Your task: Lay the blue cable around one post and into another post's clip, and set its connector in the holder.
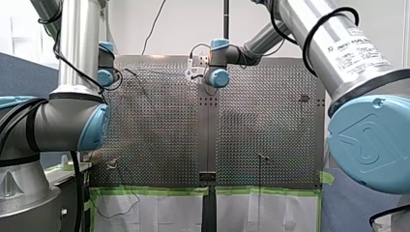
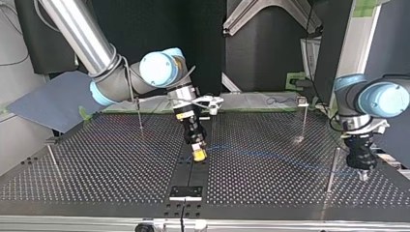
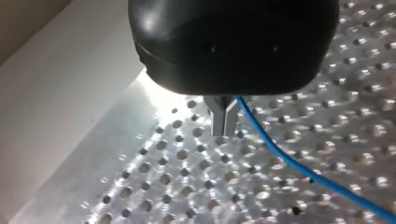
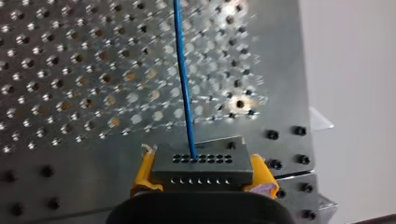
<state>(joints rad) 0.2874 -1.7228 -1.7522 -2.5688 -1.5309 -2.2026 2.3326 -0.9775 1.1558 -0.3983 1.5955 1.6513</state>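
Holding only: right gripper (image 2: 198, 154) clamps the connector (image 4: 201, 163), left gripper (image 3: 223, 122) pinches the blue cable (image 3: 280, 154); routing and seating apparently undone.

A white wall (image 1: 183, 24) and a blue partition (image 1: 24, 77).

Your perforated table (image 2: 96, 164) carries four slim posts (image 2: 331, 169) toward its side edges. A blue cable (image 2: 270, 155) trails across its middle, and a black holder (image 2: 185, 192) sits mid-edge.
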